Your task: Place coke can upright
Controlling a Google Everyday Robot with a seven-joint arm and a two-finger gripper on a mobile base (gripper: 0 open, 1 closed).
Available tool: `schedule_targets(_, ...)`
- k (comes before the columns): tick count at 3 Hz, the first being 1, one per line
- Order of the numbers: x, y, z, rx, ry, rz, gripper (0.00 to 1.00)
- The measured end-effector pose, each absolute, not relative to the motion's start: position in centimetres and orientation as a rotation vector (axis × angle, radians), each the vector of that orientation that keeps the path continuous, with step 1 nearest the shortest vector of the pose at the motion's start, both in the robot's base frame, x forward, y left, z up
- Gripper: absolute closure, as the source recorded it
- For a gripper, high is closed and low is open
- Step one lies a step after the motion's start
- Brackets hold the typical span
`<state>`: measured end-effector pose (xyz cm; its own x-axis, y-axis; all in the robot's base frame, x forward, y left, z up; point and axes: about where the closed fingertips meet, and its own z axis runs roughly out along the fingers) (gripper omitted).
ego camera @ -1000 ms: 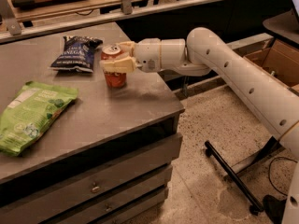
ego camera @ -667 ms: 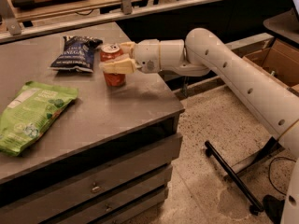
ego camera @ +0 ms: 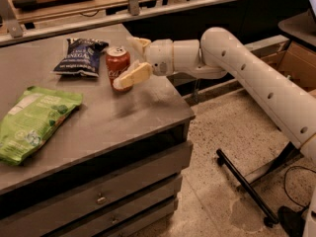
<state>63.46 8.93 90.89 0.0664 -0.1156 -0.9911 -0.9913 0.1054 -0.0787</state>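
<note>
On the worktop (ego camera: 113,120) one coke can (ego camera: 116,63) stands upright near the right edge. One white arm (ego camera: 256,78) reaches in level from the right, wrist straight. The gripper (ego camera: 123,62) sits at the can with jaws spread wide, one finger behind it and one across its front. Two snack bags: one dark bag (ego camera: 81,57) just left of the can, one green bag (ego camera: 34,122) well apart.

The can (ego camera: 116,62) is red with white writing and a silver top. The gripper (ego camera: 127,62) is cream, with its fingers spread, and it sits by the can near the right edge of the grey table (ego camera: 98,120). The blue bag (ego camera: 79,57) at the back edge is dark with white letters. The green bag (ego camera: 34,122) by the left edge is bright, with a white patch.
</note>
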Motion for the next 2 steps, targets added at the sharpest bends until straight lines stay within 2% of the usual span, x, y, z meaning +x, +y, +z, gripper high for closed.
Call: schedule_targets(2, 61.8, 2.0, 93.7, -1.344, 1.374, 0.853, 0.00)
